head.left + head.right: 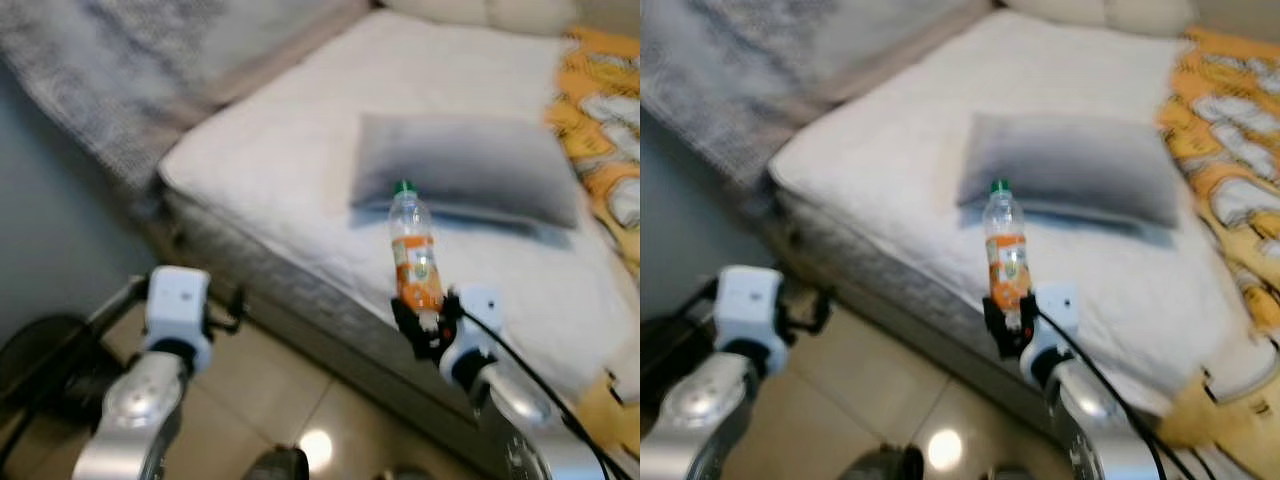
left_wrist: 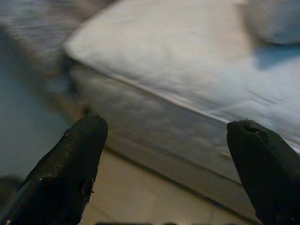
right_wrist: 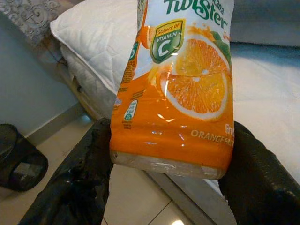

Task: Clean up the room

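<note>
A bed [image 1: 300,150] w/ a white quilted cover is filling most of the room ahead, its corner pointing to the left. A grey pillow [image 1: 465,165] is lying flat on it, and an orange-and-white patterned blanket [image 1: 600,120] is spread along the bed's right side. A pale pillow [image 1: 480,12] is seen at the far end. Beige tile floor [image 1: 290,390] is showing beside the bed, w/ a light glare on it. A blue-grey wall [image 1: 50,230] is standing at left, and a dark round basket [image 3: 18,159] is sitting on the floor near it.

The right claw [image 1: 425,325] is being held up over the bed's near edge, arm reaching fwd. Its fingers are clamped on the lower part of a bottle [image 1: 413,250], one each side. The bottle is being kept upright, green cap on top, orange juice label facing the wrist cam, in front of the grey pillow and above the mattress edge.

The left claw [image 2: 164,154] is being held out over the floor near the bed corner, fingers spread wide apart, nothing between them.
</note>
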### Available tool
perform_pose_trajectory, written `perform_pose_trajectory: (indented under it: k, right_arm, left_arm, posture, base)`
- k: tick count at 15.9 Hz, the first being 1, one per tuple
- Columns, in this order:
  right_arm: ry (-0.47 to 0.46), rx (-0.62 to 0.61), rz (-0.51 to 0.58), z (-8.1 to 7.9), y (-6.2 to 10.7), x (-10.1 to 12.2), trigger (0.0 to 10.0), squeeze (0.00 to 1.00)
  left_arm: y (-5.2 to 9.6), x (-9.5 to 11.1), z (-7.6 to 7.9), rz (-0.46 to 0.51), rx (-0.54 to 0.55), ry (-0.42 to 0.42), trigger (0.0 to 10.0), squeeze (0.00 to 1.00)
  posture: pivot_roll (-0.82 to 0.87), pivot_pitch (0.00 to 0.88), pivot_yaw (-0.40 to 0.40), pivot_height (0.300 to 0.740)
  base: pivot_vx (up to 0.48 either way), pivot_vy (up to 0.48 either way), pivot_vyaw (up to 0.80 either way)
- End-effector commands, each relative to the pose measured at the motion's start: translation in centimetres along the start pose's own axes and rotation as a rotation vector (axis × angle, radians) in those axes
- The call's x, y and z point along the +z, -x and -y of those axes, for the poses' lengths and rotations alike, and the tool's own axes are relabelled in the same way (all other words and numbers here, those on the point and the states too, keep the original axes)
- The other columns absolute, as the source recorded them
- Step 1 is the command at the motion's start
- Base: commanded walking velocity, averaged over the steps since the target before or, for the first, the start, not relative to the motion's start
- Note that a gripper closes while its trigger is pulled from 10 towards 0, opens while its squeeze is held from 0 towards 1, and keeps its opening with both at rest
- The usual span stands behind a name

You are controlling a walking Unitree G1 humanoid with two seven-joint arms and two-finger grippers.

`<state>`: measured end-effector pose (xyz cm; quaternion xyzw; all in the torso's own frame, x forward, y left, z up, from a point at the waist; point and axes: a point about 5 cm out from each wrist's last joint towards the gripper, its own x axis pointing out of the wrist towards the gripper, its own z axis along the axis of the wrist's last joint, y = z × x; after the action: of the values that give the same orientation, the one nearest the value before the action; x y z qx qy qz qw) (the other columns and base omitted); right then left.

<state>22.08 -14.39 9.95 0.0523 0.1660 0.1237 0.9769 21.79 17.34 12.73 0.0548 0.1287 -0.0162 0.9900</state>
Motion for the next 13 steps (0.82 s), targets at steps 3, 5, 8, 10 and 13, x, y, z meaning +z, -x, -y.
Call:
perform_pose_trajectory:
  k: [3,5,8,10,13]
  right_arm:
    - [-0.029,0.007,0.009,0.2,-0.2,0.3,10.0,0.00]
    - [-0.055,0.009,0.017,0.0,-0.2,0.5,10.0,0.00]
    - [-0.021,-0.030,0.017,0.3,-1.5,0.8,10.0,0.00]
    - [-0.008,-0.033,0.022,0.3,-1.6,0.9,10.0,0.00]
    - [0.054,-0.049,0.083,0.3,-1.9,1.5,10.0,0.00]
  left_arm:
    - [-0.3,0.5,-0.5,0.020,0.023,-0.049,10.0,0.00]
    - [-0.8,0.9,-1.0,0.039,0.029,-0.018,10.0,0.00]
    - [-1.3,0.5,-1.0,0.041,0.025,-0.015,10.0,0.00]
    - [-1.4,0.5,-0.9,0.042,0.024,-0.015,10.0,0.00]
    - [-1.5,0.7,-0.5,0.052,0.014,-0.020,10.0,0.00]
  posture:
    - [-0.01,0.110,0.006,0.740]
    - [-0.04,0.094,0.021,0.740]
    - [-0.02,0.039,0.022,0.740]
    - [-0.02,0.024,0.024,0.740]
    - [-0.01,0.000,0.036,0.740]
  base:
    - [0.000,0.000,0.80]
    - [0.000,0.000,0.80]
    - [0.082,0.000,0.00]
    - [0.266,0.000,0.00]
    - [0.280,0.000,0.00]
